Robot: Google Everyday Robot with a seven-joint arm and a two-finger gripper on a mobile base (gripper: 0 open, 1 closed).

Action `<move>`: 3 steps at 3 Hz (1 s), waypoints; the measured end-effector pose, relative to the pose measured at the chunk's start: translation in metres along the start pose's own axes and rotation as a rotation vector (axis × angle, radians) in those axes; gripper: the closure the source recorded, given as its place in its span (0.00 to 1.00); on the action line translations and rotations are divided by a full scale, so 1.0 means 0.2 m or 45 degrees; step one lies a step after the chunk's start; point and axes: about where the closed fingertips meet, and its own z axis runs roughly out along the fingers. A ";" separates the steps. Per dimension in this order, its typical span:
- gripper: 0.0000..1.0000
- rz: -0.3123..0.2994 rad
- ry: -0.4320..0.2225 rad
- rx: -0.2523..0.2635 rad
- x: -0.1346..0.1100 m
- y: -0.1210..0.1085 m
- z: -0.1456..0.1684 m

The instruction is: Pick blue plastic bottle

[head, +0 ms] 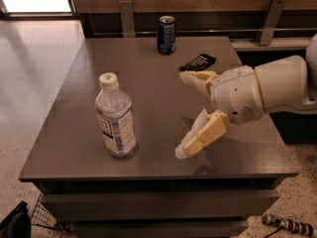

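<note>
The blue plastic bottle point(115, 117) stands upright on the grey table point(148, 73), near its front left. It is clear and bluish, with a white cap and a white-and-blue label. My gripper point(182, 114) reaches in from the right, over the table's middle, a short way to the right of the bottle and not touching it. Its two cream fingers are spread wide and hold nothing. One fingertip point(187, 77) is toward the back, the other point(181, 151) toward the front.
A dark blue drink can point(166, 34) stands at the table's back edge. A black flat object point(197, 62) lies behind the gripper. A wooden wall with metal brackets point(127, 15) runs behind the table. Tiled floor lies to the left.
</note>
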 end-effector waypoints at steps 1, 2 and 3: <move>0.00 0.025 -0.155 -0.041 -0.10 0.04 0.15; 0.00 0.024 -0.183 -0.052 -0.14 0.06 0.18; 0.00 0.023 -0.176 -0.051 -0.14 0.06 0.17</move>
